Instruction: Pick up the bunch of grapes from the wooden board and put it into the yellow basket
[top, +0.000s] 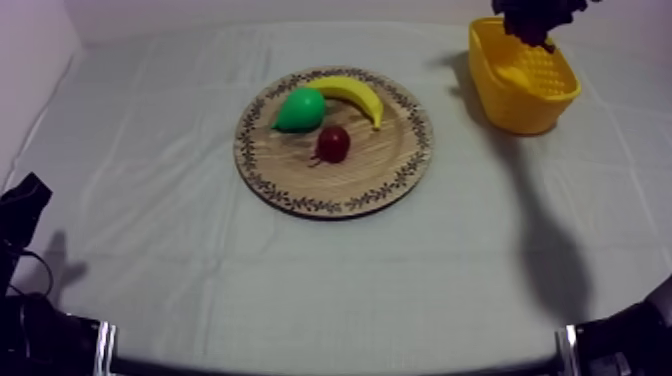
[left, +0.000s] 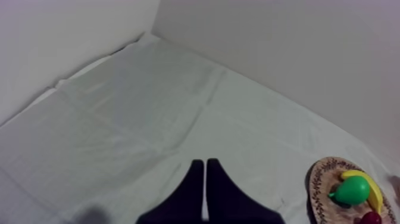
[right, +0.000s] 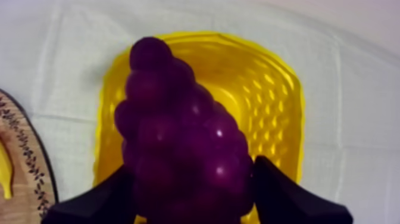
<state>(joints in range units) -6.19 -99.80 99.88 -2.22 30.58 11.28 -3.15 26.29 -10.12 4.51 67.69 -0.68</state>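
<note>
The right claw (right: 193, 167) is clamped on a bunch of dark purple toy grapes (right: 178, 137), one black finger (right: 101, 202) pressed to each side of the bunch. The grapes hang directly over the open mouth of the yellow plastic basket with perforated walls (right: 280, 77), held above it and not resting in it. From above, that basket stands at the far right of the tabletop (top: 150, 230), which lies under a grey-white cloth. The dark mass over the basket's far rim is probably claw and grapes together, though the two cannot be told apart there.

The round wooden board with a patterned rim (top: 370, 170) lies near the middle of the tabletop, well apart from the basket. On it are a yellow toy banana (top: 350, 92) curved along the far edge, a green toy pear (top: 299, 108) just beside it, and a small red fruit (top: 333, 143) nearer the board's centre.

The left claw (left: 205, 162) is closed on nothing, its fingers lying together as a narrow wedge above bare cloth, away from the board.
</note>
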